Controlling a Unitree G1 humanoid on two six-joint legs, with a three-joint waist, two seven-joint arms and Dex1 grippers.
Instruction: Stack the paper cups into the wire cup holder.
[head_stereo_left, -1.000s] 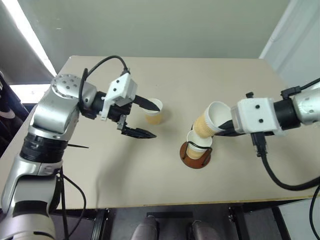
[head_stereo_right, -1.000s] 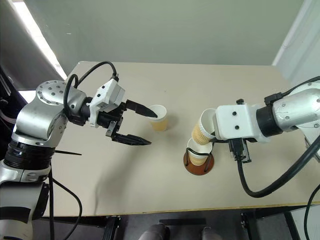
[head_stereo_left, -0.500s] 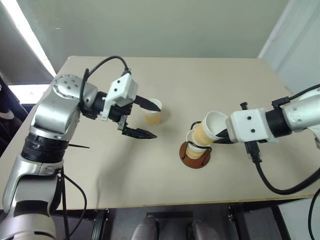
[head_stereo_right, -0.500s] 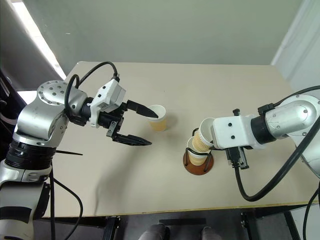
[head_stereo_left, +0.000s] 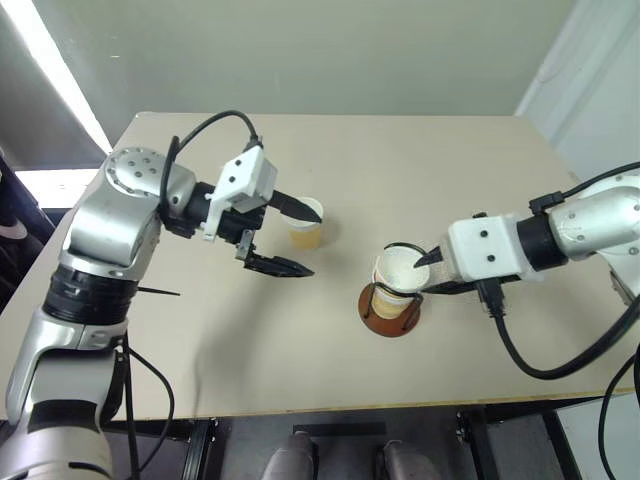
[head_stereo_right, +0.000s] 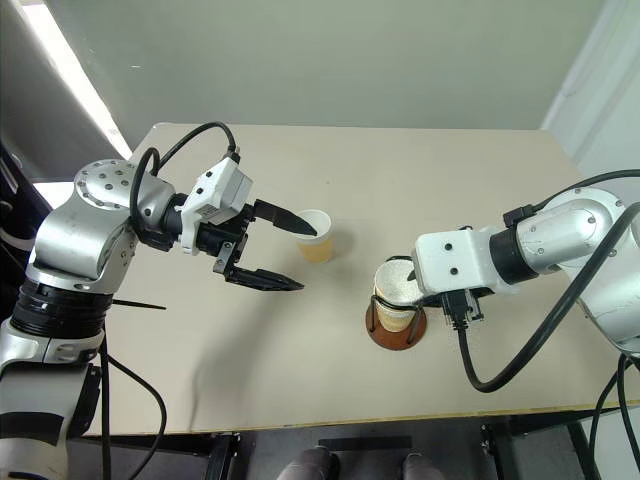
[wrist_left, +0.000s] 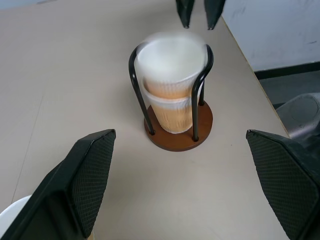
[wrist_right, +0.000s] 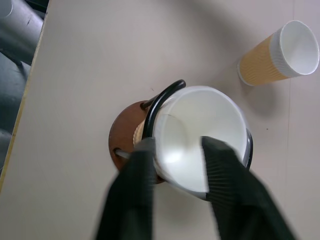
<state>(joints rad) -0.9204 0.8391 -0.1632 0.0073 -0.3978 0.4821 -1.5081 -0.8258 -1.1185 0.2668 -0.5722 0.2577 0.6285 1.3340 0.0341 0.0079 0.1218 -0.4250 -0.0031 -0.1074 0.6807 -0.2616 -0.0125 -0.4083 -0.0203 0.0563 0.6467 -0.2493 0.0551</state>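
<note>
The wire cup holder (wrist_left: 202, 127) stands on the table with two paper cups nested inside its black loops; the upper cup (wrist_left: 172, 60) sits in the lower cup (wrist_left: 172, 112). My right gripper (wrist_right: 177, 150) hovers over that upper cup's rim, open, both fingers outside the cup (head_stereo_left: 398, 272). A third paper cup (head_stereo_left: 307, 228) stands upright further left. My left gripper (head_stereo_left: 314, 241) is held wide open above the table beside that cup, which is not between its fingers.
The tan table (head_stereo_left: 300, 350) has its front edge close below the holder's brown base (head_stereo_left: 385, 318) and its right edge (head_stereo_left: 590, 190) beyond my right arm. A black cable (head_stereo_left: 540, 365) hangs from the right wrist.
My right gripper moved down and left with the tilted cup, set it upright into the holder on the first cup, and its fingers parted. The left arm has kept still.
</note>
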